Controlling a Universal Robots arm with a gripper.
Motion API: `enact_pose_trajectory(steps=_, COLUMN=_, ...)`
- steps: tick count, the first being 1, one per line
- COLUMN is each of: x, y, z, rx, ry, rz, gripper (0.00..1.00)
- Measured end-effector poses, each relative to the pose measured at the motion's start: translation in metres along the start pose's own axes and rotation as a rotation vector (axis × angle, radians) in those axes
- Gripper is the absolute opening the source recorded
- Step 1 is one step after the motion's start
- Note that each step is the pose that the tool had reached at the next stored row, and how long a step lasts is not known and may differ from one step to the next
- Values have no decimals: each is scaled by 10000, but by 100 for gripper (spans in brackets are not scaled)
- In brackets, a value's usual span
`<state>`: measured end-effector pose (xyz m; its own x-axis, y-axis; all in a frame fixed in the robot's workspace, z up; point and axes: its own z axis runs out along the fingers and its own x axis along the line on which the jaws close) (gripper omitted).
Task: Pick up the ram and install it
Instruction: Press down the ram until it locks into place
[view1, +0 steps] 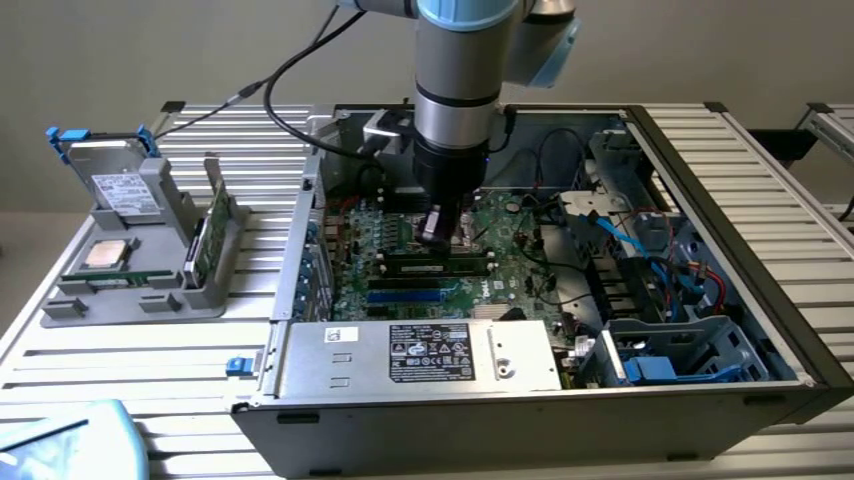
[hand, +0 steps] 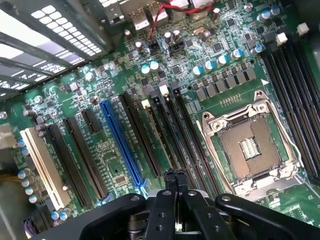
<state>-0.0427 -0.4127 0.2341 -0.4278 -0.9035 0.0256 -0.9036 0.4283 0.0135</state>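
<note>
Fingers of the gripper (hand: 175, 176) are pressed together with nothing between them. It hangs low inside the open computer case (view1: 747, 200), right over the big green board (hand: 100, 95) and its long black slots (hand: 165, 130). One ram stick (view1: 434, 266) lies in a slot just below the gripper. Another ram stick (view1: 214, 228) stands in the grey holder (view1: 80, 305) outside the case, well apart.

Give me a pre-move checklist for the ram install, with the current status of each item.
1. Tool shut: ok.
2. Tool above the motherboard slots, inside the case: ok.
3. Ram gripped by tool: not ok; nothing shows between the fingers.
4. A ram stands upright in the gray holder: ok.
5. Dark stick under the tool fully seated: cannot tell.
</note>
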Motion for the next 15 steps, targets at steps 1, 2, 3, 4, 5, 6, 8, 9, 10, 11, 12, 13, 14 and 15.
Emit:
enact_pose_trajectory(steps=1, x=0, y=0, z=6, rx=-5, ry=-1, rz=174, gripper=10)
enact_pose_trajectory(steps=2, x=0, y=0, z=13, rx=-9, ry=-5, rz=353, gripper=10)
enact_pose_trajectory(steps=3, x=0, y=0, z=21, rx=-14, ry=-7, rz=539, gripper=10)
enact_pose_trajectory(steps=4, x=-1, y=0, z=28, rx=-19, ry=-10, rz=712, gripper=10)
enact_pose_trajectory(steps=5, x=-1, y=-1, z=37, rx=-23, ry=-13, rz=899, gripper=10)
enact_pose_trajectory(steps=6, x=-1, y=-1, z=44, rx=-28, ry=-14, rz=1077, gripper=10)
enact_pose_trajectory(steps=8, x=-1, y=-1, z=61, rx=-37, ry=-18, rz=1454, gripper=10)
enact_pose_trajectory(steps=9, x=-1, y=-1, z=68, rx=-42, ry=-15, rz=1633, gripper=10)
enact_pose_trajectory(steps=10, x=0, y=-1, z=74, rx=-45, ry=-13, rz=1814, gripper=10)
enact_pose_trajectory(steps=11, x=0, y=-2, z=81, rx=-50, ry=-13, rz=1992, gripper=10)
enact_pose_trajectory(steps=12, x=0, y=-1, z=87, rx=-55, ry=-17, rz=2176, gripper=10)
enact_pose_trajectory(steps=13, x=-1, y=-1, z=87, rx=-57, ry=-24, rz=2304, gripper=10)
enact_pose_trajectory(steps=14, x=-3, y=-1, z=77, rx=-56, ry=-44, rz=2392, gripper=10)
enact_pose_trajectory(steps=15, x=-4, y=-1, z=59, rx=-54, ry=-65, rz=2481, gripper=10)
